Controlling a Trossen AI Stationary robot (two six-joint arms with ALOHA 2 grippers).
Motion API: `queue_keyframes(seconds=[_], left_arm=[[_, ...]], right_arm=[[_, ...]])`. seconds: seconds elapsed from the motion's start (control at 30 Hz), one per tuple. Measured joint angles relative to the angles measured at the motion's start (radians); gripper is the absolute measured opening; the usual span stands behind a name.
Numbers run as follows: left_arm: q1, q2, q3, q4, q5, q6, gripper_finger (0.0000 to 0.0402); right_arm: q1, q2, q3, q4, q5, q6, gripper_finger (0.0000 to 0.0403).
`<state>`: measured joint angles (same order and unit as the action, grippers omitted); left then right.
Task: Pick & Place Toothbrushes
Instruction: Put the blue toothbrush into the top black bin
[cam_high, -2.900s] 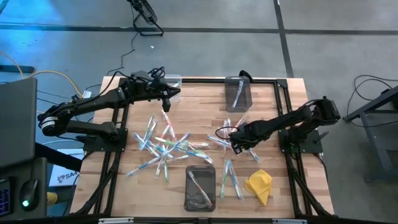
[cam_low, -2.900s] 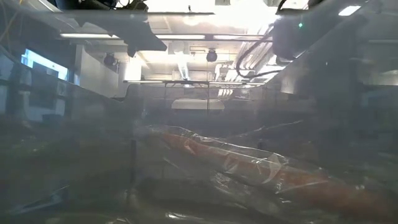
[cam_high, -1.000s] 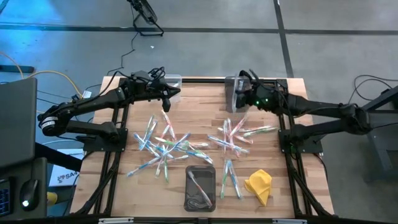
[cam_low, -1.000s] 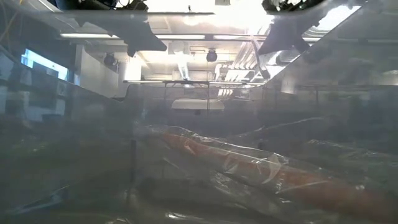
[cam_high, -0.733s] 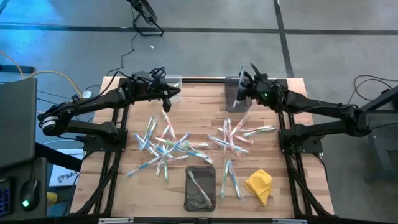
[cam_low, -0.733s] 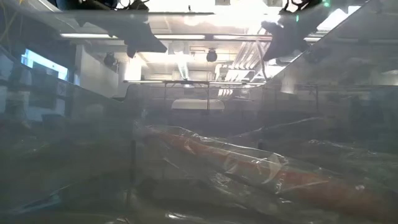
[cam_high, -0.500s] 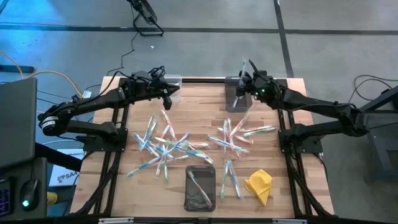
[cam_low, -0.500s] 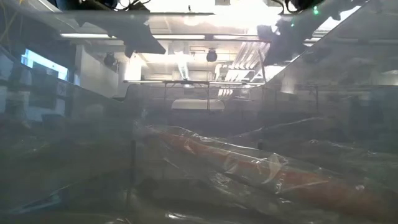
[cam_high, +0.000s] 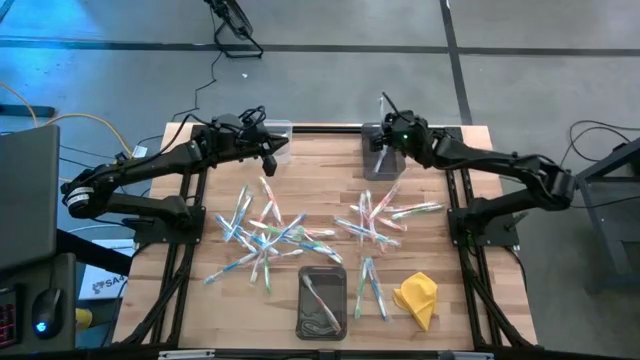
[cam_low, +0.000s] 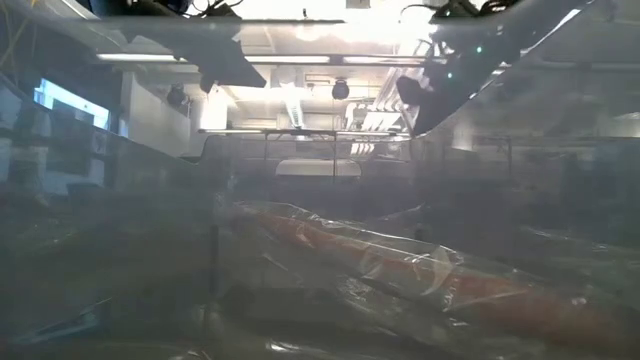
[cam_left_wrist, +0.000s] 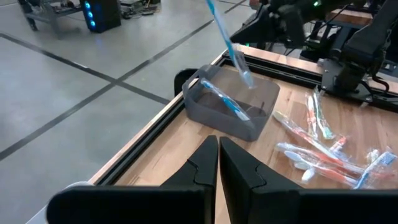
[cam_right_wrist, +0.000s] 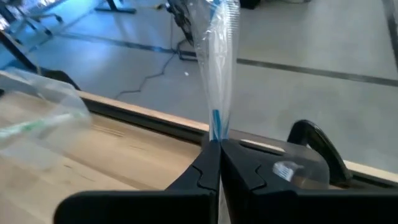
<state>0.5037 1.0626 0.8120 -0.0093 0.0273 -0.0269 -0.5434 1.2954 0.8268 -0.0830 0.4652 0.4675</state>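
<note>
The right end effector (cam_high: 385, 135) hovers over the grey bin (cam_high: 381, 151) at the table's (cam_high: 440, 315) far edge, clenched on a wrapped blue toothbrush (cam_right_wrist: 219, 56); that bin already holds one blue toothbrush (cam_left_wrist: 225, 101). The left end effector (cam_high: 268, 152) hangs clenched and empty near the clear bin (cam_high: 278, 130). A near bin (cam_high: 322, 300) holds a toothbrush, and loose toothbrushes (cam_high: 268, 235) litter the table.

Around my wooden table (cam_high: 330, 150) I note a grey concrete floor (cam_high: 330, 85) with dark seams, a trailing cable (cam_high: 215, 70), blue light at one corner, bright ceiling lights (cam_low: 300, 10) beyond.
</note>
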Motion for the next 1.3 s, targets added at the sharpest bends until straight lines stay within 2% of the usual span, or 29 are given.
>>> queue_keyframes(seconds=[0.57, 0.87, 1.3], left_arm=[[0.0, 0.0, 0.0, -0.001, 0.0, -0.001, 0.0015], [0.0, 0.0, 0.0, -0.001, 0.0, -0.001, 0.0015], [0.0, 0.0, 0.0, -0.001, 0.001, -0.001, 0.0015]], right_arm=[[-0.022, 0.15, 0.0, -0.079, -0.002, 0.006, 0.0003], [-0.032, 0.153, 0.0, -0.149, -0.003, 0.01, 0.0003], [-0.042, 0.153, 0.0, -0.221, -0.109, 0.05, 0.0003]])
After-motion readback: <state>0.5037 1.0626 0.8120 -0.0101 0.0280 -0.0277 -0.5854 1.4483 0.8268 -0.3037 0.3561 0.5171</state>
